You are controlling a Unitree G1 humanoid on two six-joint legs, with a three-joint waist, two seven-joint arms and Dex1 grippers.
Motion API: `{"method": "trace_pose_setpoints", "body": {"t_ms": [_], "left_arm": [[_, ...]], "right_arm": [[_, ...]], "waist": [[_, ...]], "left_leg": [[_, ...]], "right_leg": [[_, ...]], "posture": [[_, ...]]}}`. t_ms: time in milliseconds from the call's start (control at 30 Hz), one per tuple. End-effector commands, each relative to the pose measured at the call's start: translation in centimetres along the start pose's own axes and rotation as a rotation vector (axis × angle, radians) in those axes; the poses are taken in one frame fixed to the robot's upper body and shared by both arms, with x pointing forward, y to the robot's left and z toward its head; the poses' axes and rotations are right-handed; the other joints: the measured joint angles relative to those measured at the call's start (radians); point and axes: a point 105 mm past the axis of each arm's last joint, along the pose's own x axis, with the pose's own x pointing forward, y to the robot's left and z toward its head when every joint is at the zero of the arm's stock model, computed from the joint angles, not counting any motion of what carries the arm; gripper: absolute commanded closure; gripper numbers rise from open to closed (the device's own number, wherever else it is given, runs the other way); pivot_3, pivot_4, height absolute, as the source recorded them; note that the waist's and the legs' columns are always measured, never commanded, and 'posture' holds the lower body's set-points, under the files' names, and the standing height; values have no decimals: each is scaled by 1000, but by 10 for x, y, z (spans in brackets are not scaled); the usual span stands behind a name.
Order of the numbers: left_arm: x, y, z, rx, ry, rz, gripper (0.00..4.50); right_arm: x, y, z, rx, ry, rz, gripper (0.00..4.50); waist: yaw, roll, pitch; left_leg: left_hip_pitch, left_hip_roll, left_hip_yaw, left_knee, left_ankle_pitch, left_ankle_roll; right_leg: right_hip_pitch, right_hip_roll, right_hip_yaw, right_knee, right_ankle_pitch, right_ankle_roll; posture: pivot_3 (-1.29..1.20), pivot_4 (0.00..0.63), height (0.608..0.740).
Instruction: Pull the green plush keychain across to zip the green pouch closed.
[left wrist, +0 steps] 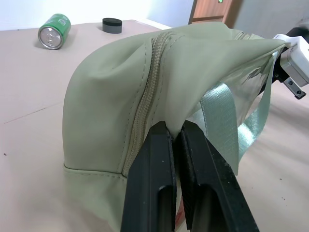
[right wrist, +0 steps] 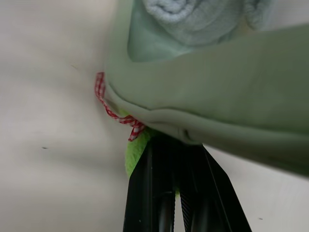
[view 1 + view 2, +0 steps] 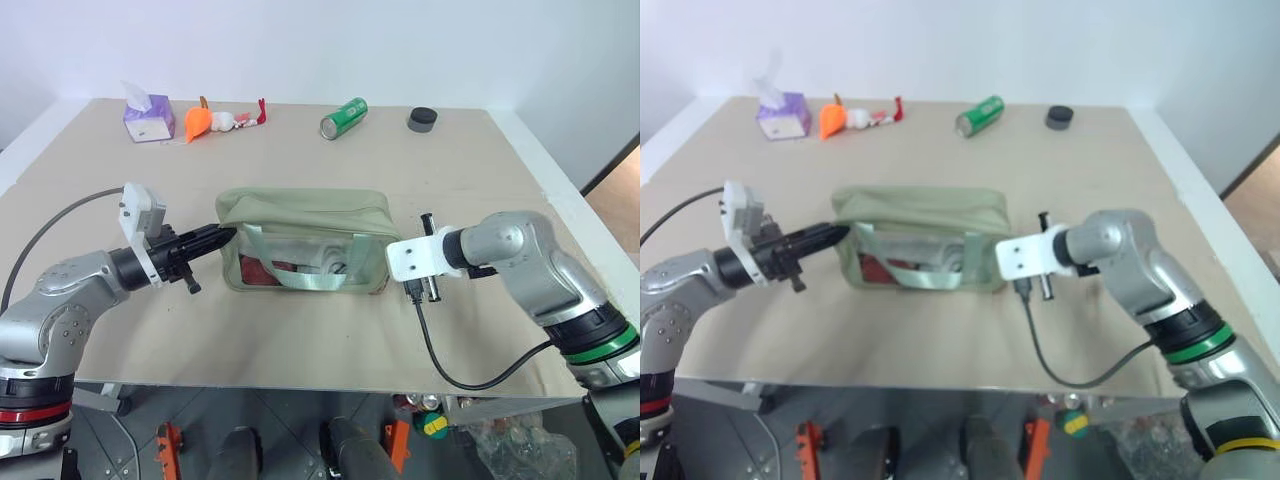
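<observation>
A: Green plush keychain (image 2: 134, 150) sits at the green pouch (image 3: 300, 215)'s 3 o'clock end, right gripper (image 2: 176, 159) clamped shut on it. Zipper looks closed

B: Left?

A: Left gripper (image 1: 175, 133) closed, pinching fabric at the 9 o'clock end, probably anchoring it against the pull. Soda can (image 3: 343, 117) well clear at 12
</observation>
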Motion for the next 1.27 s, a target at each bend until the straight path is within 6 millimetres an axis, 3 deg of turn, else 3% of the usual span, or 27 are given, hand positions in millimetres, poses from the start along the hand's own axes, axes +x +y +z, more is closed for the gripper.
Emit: {"method": "trace_pose_setpoints", "body": {"t_ms": [33, 167, 233, 367, 567, 733, 900, 1100, 1267], "left_arm": [[1, -2, 5, 22, -7, -10, 4500], [-1, -2, 5, 19, -10, 0, 4500], [-2, -1, 5, 9, -13, 8, 4500], [-5, 0, 7, -17, -27, 23, 3045], [-16, 0, 15, -36, -59, 41, 1124], [-26, -15, 25, -22, -81, 2, 1124], [-64, -9, 32, -34, -89, 83, 1124], [-127, 25, 44, -85, -172, 324, 1124], [-138, 31, 44, -100, -201, 370, 1124]], "right_arm": [[9, 5, 13, -52, -38, 27, 4432], [5, -9, 12, -35, -48, -18, 4432], [0, -19, 16, 56, -114, -51, 4432], [-17, -30, 19, 289, -258, -48, 3099], [-48, -26, -14, 574, -312, -14, 1153], [-72, -21, -33, 671, -342, -14, 1153], [-99, -22, -44, 775, -410, -57, 1153], [-132, -12, -21, 883, -597, -37, 1153], [-151, -18, -9, 954, -712, -97, 1153]], "waist": [[0, 0, 0], [-1, 0, 0], [-1, 0, 0], [-1, 0, 0], [0, 0, 0], [-1, 0, 0], [-7, 1, 1], [-6, 1, 1], [-4, 1, 1]], "left_leg": [[1, 0, 0, 0, 0, 0], [3, 1, 0, 0, 0, -1], [3, 1, -1, 0, 1, -1], [2, 1, -1, 0, 1, -1], [1, 1, -1, -1, 0, 0], [0, 1, -1, -1, 0, 0], [1, 1, 0, -1, 0, 0], [1, 2, -1, -2, 0, 0], [1, 1, 0, -1, 0, 0]], "right_leg": [[0, 0, 0, 0, 0, 0], [2, 1, 0, 0, 1, -2], [2, 1, 0, 0, 1, -2], [1, 2, 0, 0, 2, -2], [1, 1, -1, 0, 1, -2], [0, 1, 0, -1, 0, -1], [0, 2, 0, 0, 1, -2], [-1, 3, -1, 0, 0, -4], [-1, 1, -1, 0, 0, -4]], "posture": [[0, 150, 740], [0, 150, 740], [0, 150, 740], [0, 150, 740], [0, 150, 740], [0, 150, 740], [0, 150, 740], [0, 150, 740], [0, 150, 740]]}}
